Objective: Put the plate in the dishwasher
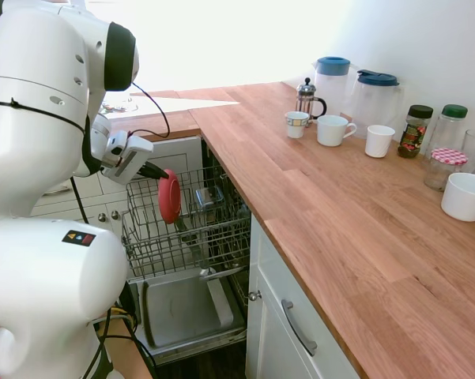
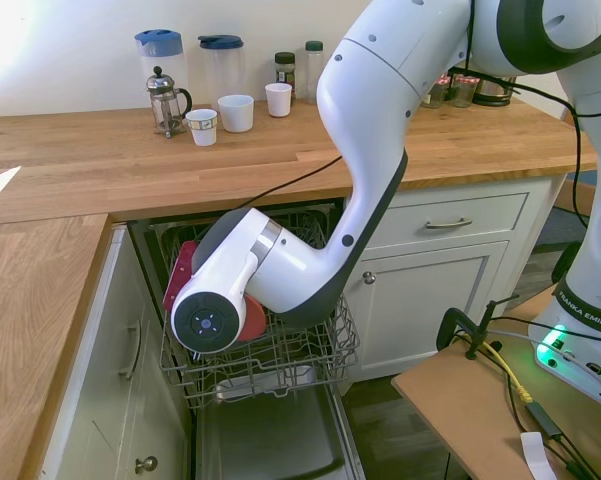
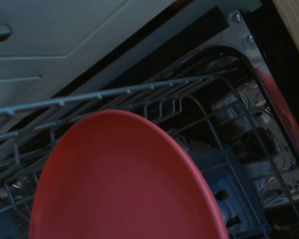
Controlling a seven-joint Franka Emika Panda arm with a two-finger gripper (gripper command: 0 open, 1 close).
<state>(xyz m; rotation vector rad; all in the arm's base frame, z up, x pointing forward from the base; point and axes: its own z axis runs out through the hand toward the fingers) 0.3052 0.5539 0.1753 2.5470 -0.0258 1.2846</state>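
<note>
My gripper (image 1: pixel 156 171) is shut on the top edge of the coral-red plate (image 1: pixel 169 197), which hangs on edge over the pulled-out wire rack (image 1: pixel 191 229) of the open dishwasher (image 1: pixel 182 308). In the second exterior view the plate (image 2: pixel 182 265) peeks out behind my wrist at the rack's left side (image 2: pixel 260 360). The wrist view is filled by the plate (image 3: pixel 124 184) with the rack wires (image 3: pixel 139 97) behind it.
The wooden counter (image 1: pixel 340 213) carries white mugs (image 1: pixel 332 129), a French press (image 1: pixel 307 98), two jugs (image 1: pixel 375 96), jars and a white bowl (image 1: pixel 466 196). White cabinets (image 1: pixel 288 332) flank the dishwasher, whose grey door panel (image 1: pixel 182 309) lies open below the rack.
</note>
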